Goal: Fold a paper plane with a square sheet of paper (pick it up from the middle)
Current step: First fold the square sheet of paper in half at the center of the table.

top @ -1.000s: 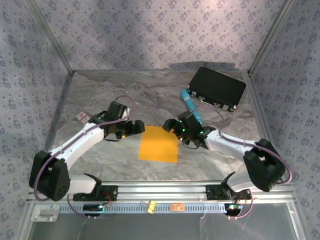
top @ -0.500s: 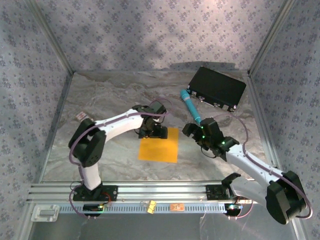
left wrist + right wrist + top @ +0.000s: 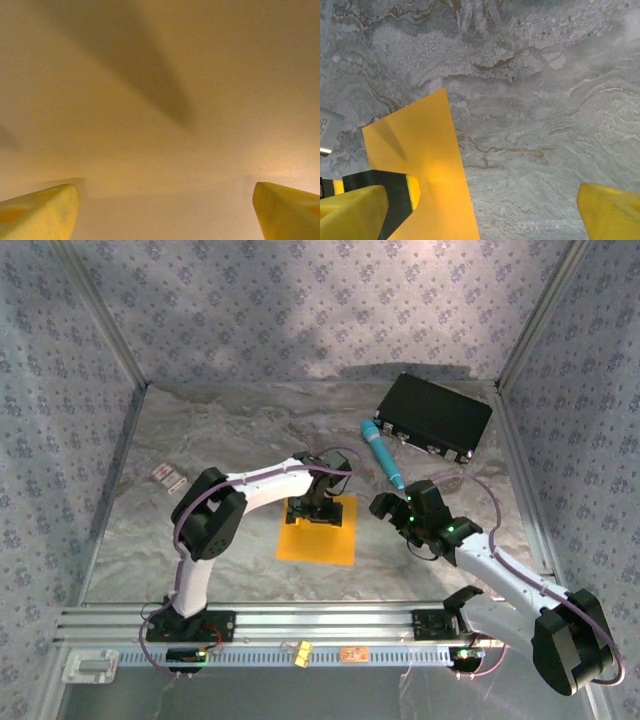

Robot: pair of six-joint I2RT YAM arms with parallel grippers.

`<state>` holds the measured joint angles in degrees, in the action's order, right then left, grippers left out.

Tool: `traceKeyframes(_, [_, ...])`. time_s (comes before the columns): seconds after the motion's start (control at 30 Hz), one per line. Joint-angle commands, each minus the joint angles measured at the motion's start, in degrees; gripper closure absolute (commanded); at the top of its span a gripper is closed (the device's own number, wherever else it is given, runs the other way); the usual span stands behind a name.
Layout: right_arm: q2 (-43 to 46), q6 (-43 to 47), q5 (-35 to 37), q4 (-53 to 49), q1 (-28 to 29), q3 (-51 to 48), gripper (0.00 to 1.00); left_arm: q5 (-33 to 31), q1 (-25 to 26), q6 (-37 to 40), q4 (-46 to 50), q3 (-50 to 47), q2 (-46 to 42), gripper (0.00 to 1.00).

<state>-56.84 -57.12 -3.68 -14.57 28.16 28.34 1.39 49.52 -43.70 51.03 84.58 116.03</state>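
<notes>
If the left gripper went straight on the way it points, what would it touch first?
Most likely the orange sheet of paper: it lies right ahead of the open left gripper, with nothing between them, though the gap is hard to judge.

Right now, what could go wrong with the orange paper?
1. The left gripper sits open over the far part of the flat square sheet of paper; closing there might crumple or drag it instead of lifting it.
2. The right gripper, also open, hangs close beside the sheet's right edge, so it could nudge the paper or bump the left gripper.
</notes>
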Motion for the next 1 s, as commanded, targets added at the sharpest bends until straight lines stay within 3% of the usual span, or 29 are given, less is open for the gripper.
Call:
traceKeyframes(0.0, [0.94, 1.15, -0.87, -0.66, -0.51, -1.33, 0.01, -1.12, 0.4, -1.3, 2.5, 1.79, 0.94, 0.11])
traceKeyframes(0.97, [4.39, -0.27, -0.81, -1.44, -1.05, -3.56, 0.01, 0.63, 0.5, -1.56, -0.38, -1.15, 5.09, 0.11])
